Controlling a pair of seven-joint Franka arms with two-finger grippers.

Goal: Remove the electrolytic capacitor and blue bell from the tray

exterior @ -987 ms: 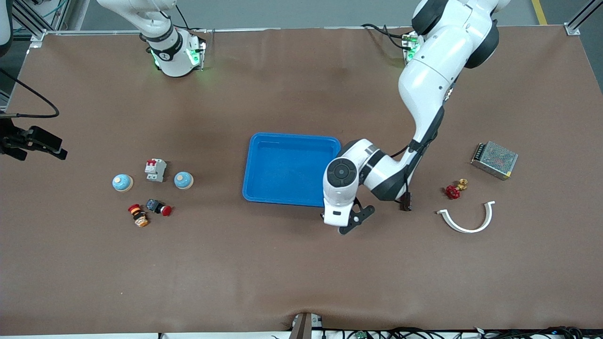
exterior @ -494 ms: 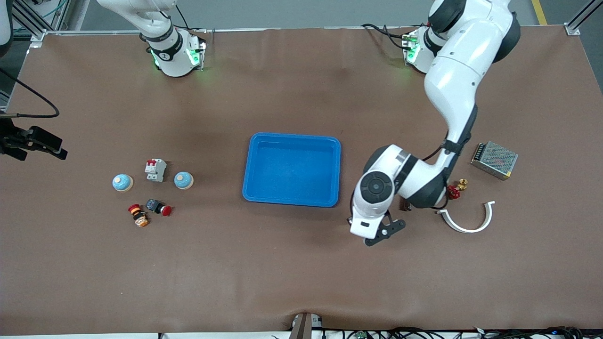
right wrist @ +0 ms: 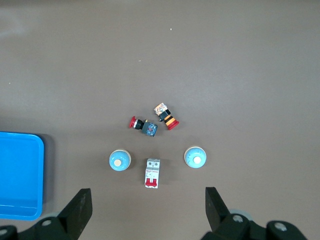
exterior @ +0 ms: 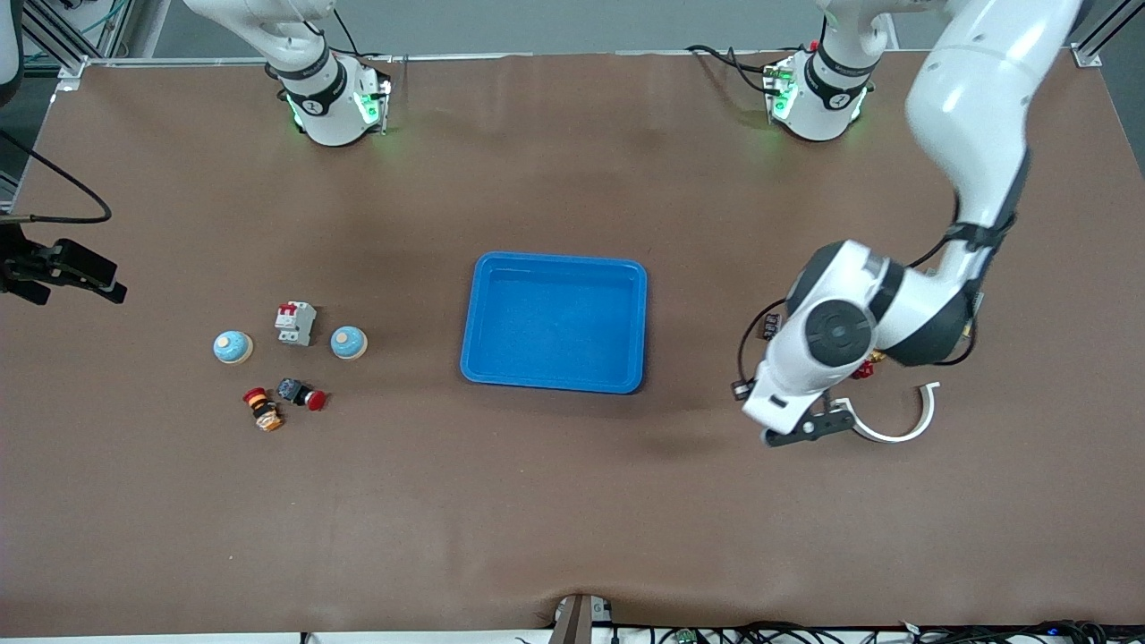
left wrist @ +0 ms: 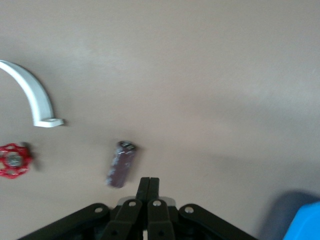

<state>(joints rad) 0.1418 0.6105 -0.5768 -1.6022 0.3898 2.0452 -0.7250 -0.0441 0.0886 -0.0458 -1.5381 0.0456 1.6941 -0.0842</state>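
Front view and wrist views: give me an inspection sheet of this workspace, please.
Surface: brown mat, flat.
Job's things: capacitor lying on the mat; two bells toward the right arm's end; blue tray holds neither.
Clutter: breaker, two push buttons, red valve handle, white clamp.
Grippers: left gripper shut, holding nothing, over the mat beside the capacitor; right gripper open, high over the bells.
Cables: black cable at the right arm's end.
Surroundings: frame rails.

a blue tray sits mid-tabletop. toward the right arm's end stand two blue bells, a breaker between them. the left tool hangs over the tabletop beside a white curved bracket.
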